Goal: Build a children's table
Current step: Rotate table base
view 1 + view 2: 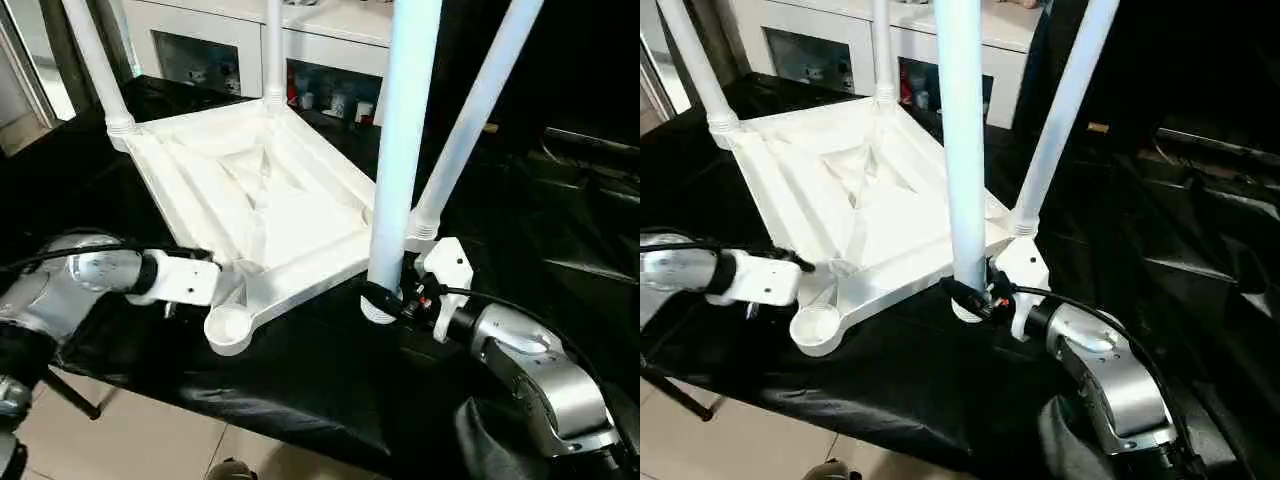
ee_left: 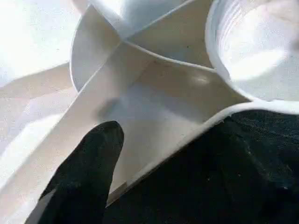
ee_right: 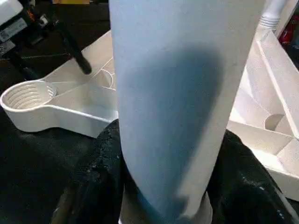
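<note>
The white plastic rectangular table top (image 1: 270, 200) lies upside down on the black cloth-covered bench (image 1: 300, 380), with its ribbed underside facing up. Three long white tapered legs (image 1: 95, 60) already stand in their corner sockets. The step in hand is the fourth leg. The right gripper (image 1: 385, 297) is closed around the lower end of the last white round leg (image 1: 405, 140), which it holds upright just beside the top's near edge. The left gripper (image 1: 185, 285) rests at the rim near the empty round threaded socket (image 1: 228, 326); its jaws are mostly open. Next, the leg's end probably must go over this socket and be pushed or turned in, while the left gripper steadies the top.
</note>
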